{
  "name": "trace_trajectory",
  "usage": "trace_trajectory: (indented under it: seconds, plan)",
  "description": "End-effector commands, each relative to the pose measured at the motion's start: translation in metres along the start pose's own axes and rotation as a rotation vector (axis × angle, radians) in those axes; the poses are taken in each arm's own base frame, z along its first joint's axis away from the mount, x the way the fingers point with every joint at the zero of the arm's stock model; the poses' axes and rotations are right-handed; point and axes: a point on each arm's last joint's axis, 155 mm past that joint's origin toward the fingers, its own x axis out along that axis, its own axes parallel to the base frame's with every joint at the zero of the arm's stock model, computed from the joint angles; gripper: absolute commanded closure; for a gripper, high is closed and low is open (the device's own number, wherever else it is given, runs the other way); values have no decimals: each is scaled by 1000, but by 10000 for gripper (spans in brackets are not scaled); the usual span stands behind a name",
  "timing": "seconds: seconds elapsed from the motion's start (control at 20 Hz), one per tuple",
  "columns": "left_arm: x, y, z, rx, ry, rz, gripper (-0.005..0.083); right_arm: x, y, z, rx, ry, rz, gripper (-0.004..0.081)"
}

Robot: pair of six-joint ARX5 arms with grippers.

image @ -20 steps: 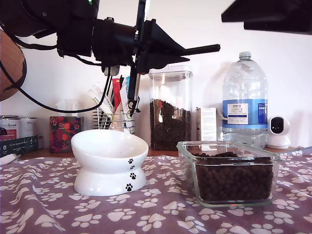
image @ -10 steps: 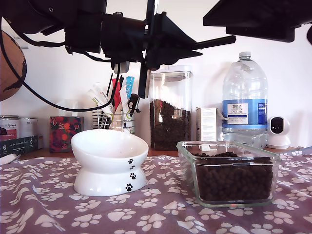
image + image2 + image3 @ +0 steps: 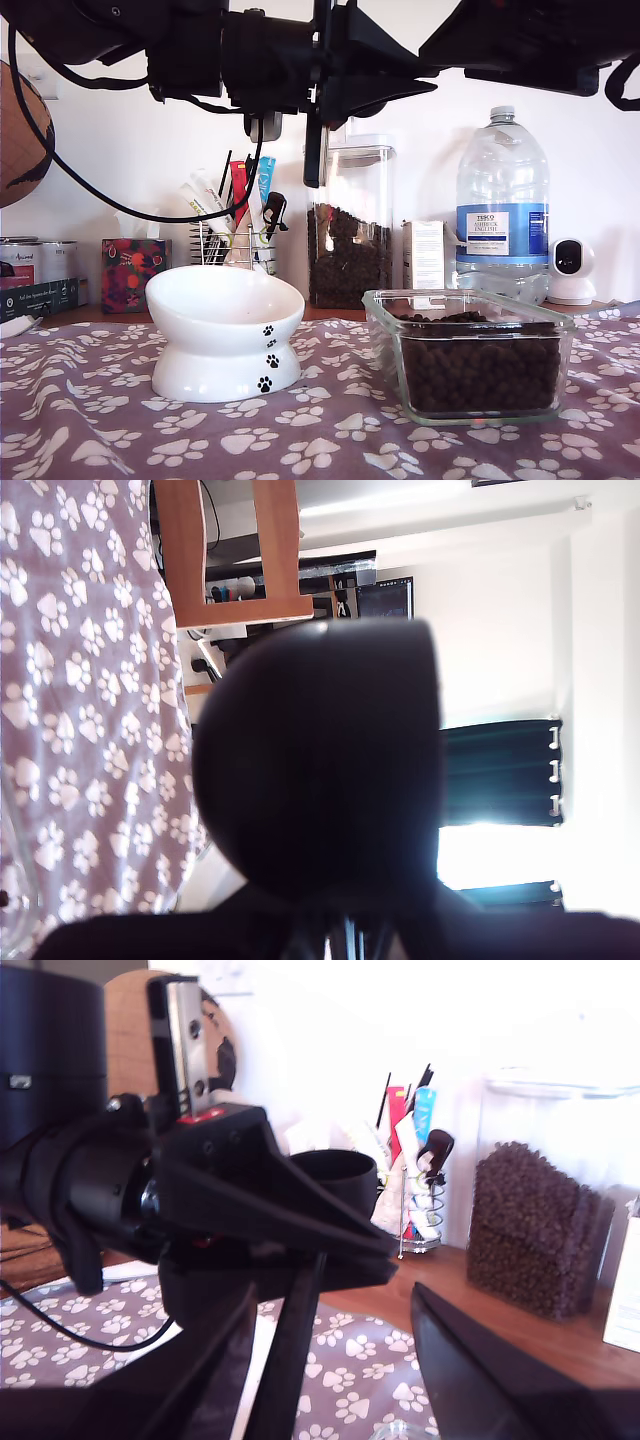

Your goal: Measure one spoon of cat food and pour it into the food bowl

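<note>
Tablecloth (image 3: pixel 120 440) printed with white paw prints covers our table, a white wall behind. On it the food bowl (image 3: pixel 225 330) stands at the exterior view's left of a glass dish (image 3: pixel 470 350) full of cat food (image 3: pixel 480 375). High above them, my first gripper (image 3: pixel 385 90) pinches the spoon (image 3: pixel 315 770); my second gripper's (image 3: pixel 330 1380) fingers stand apart, holding nothing.
</note>
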Motion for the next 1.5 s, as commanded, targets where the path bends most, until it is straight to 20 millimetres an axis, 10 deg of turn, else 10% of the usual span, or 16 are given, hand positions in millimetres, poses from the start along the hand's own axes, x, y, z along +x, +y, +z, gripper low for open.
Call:
trace_trajectory:
  seconds: [0.0, 1.45]
  plan:
    - [4, -4, 0, 6, 5, -20, 795, 2, 0, 4, 2, -14, -4, 379]
    - [9, -11, -17, -7, 65, -45, 795, 1, -4, 9, -25, -33, -23, 783]
